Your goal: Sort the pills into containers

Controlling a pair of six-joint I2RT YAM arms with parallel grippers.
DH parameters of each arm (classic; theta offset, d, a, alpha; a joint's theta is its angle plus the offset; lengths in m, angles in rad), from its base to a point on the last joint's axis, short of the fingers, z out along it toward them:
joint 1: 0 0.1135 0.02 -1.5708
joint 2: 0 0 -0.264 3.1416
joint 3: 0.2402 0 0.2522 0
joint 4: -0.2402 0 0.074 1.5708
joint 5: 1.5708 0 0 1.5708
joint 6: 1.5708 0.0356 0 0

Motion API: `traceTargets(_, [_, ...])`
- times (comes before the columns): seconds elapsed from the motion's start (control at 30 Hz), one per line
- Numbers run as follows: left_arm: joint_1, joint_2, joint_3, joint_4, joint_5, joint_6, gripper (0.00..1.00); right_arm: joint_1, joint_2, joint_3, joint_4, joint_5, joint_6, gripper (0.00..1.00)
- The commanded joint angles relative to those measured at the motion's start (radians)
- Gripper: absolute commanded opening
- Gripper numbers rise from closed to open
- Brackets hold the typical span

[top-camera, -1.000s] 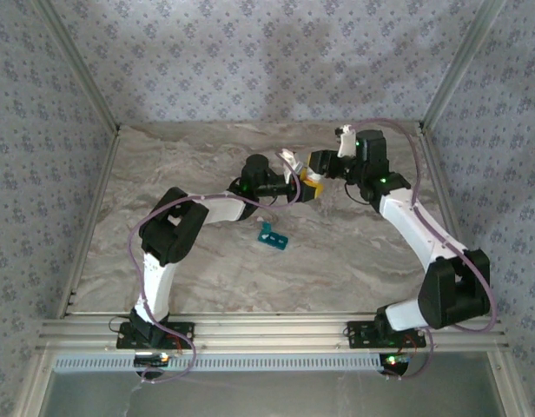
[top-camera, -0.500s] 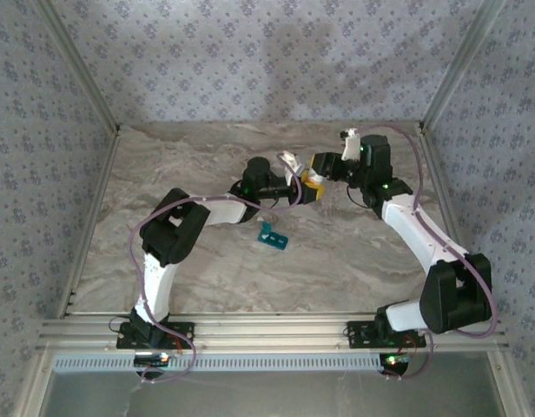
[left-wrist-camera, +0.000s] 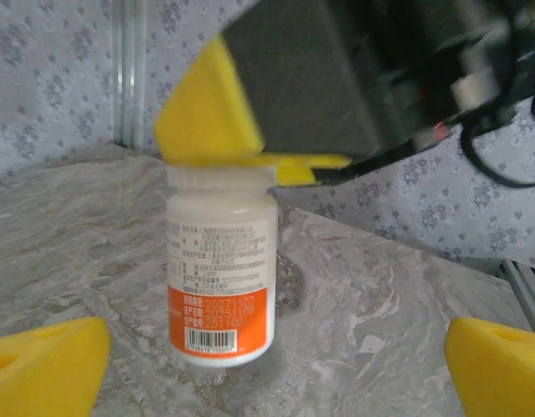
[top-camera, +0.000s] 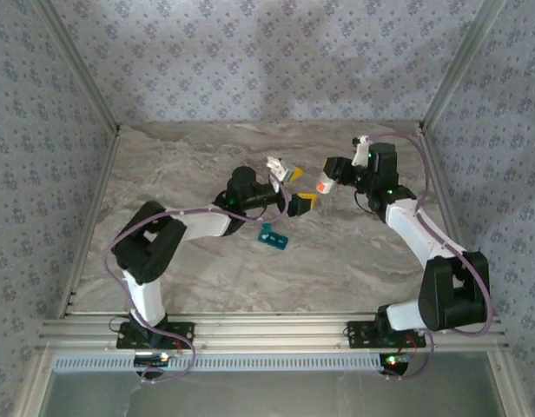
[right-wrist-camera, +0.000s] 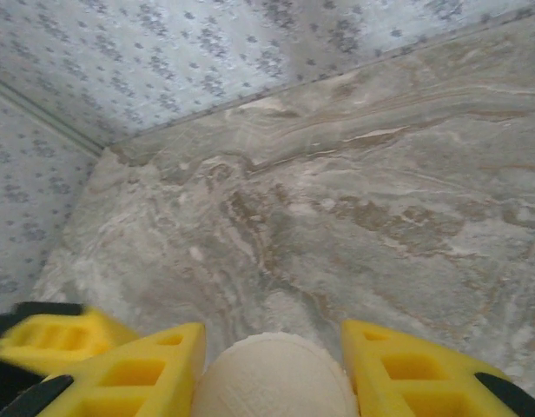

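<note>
From above, the left claw is spread wide and grips nothing. Its yellow fingers stand apart from the white bottle with the orange band, which the right claw clenches just beside it. The teal containers lie on the marble worktop near its middle, nearer the arm bases than both claws and touching neither

At the left wrist, the white bottle is upright with its label facing the camera, pinched at the top by the right claw. The left claw has its fingertips far out at both lower corners, clear of the bottle

At the right wrist, the right claw presses its yellow fingers against either side of the ribbed white cap
</note>
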Motion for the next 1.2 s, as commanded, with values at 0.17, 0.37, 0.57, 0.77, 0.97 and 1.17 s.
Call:
traceTargets(0.17, [0.003,-0.134,-0.035,-0.205,-0.274,0.110,0.98,0.020,-0.045,-0.165,0.217,0.269,-0.139,0.23])
traceTargets(0.37, [0.003,-0.117,-0.018,-0.208,-0.429,0.099,0.98,0.055,-0.038,-0.250,0.315,0.433,-0.199,0.23])
traceTargets(0.57, [0.004,-0.117,0.003,-0.243,-0.601,0.053,0.98,0.089,-0.002,-0.329,0.419,0.515,-0.204,0.23])
traceTargets(0.77, [0.004,-0.141,0.007,-0.305,-0.670,0.083,0.98,0.104,0.056,-0.375,0.484,0.538,-0.181,0.23])
traceTargets(0.97, [0.004,-0.163,0.007,-0.367,-0.697,0.104,0.98,0.110,0.060,-0.418,0.516,0.550,-0.157,0.28])
traceTargets(1.17, [0.002,-0.167,0.034,-0.461,-0.735,0.096,0.98,0.111,0.059,-0.448,0.521,0.554,-0.133,0.52])
